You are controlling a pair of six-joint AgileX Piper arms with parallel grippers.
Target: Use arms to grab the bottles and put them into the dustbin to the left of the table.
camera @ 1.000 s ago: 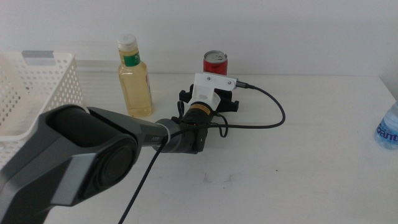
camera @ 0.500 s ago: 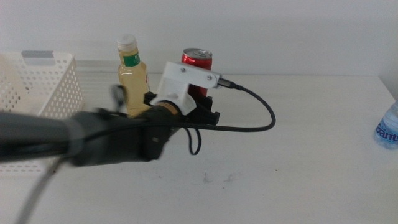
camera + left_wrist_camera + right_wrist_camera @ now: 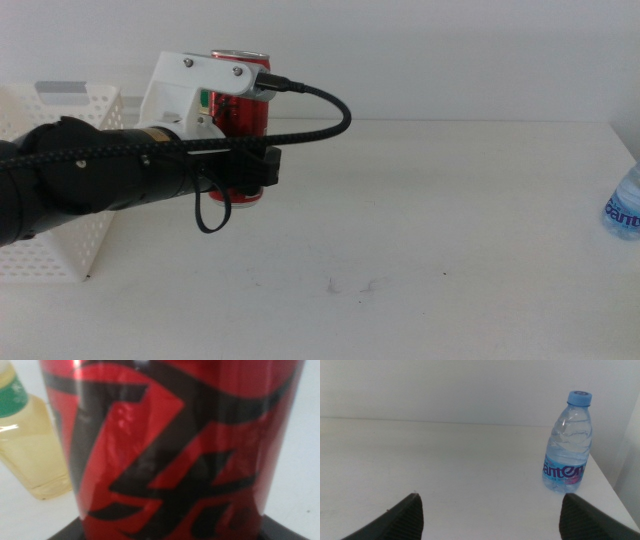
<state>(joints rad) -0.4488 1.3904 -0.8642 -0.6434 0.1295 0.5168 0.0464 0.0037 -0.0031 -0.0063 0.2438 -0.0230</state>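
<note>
My left gripper (image 3: 247, 168) is shut on the slim red can (image 3: 241, 92) and holds it upright above the table (image 3: 450, 250), just right of the white dustbin (image 3: 62, 106). In the left wrist view the can (image 3: 170, 445) fills the picture, with the yellow-liquid bottle (image 3: 27, 445) behind it. The middle view shows only a sliver of that bottle's green label (image 3: 205, 100) behind the arm. The blue-capped water bottle (image 3: 568, 445) stands near the table's right edge (image 3: 622, 212). My right gripper (image 3: 490, 520) is open and empty, well short of it.
The camera cable (image 3: 320, 115) loops out to the right of the left wrist. Faint scuff marks (image 3: 350, 287) lie on the tabletop's middle. A white wall runs behind the table.
The left arm has raised the red can off the table and swung it left toward the dustbin. It now covers the yellow-liquid bottle in the middle view.
</note>
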